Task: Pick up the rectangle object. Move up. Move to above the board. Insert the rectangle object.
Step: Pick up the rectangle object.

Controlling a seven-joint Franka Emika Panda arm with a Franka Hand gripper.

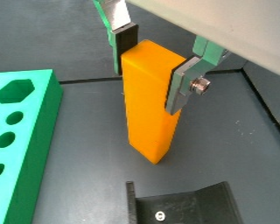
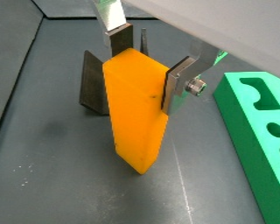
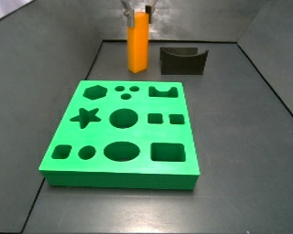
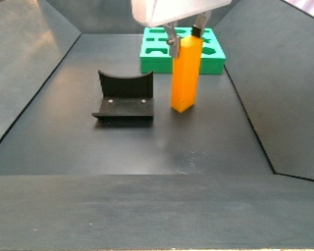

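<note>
The end effector (image 1: 154, 61) is closed on the top of the orange block (image 1: 150, 105), one pad on each side face. The block stands upright on the floor, at the upper middle of a side view (image 3: 138, 41). Only the side views show the whole green board (image 3: 124, 132). The dark notched block (image 4: 122, 96) stands near the orange one.

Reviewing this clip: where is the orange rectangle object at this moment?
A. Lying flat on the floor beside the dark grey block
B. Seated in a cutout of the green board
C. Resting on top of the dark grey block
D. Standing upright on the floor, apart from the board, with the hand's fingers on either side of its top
D: in a side view the rectangle object stands upright on the floor, clear of the board, with the hand straddling its top.
</note>
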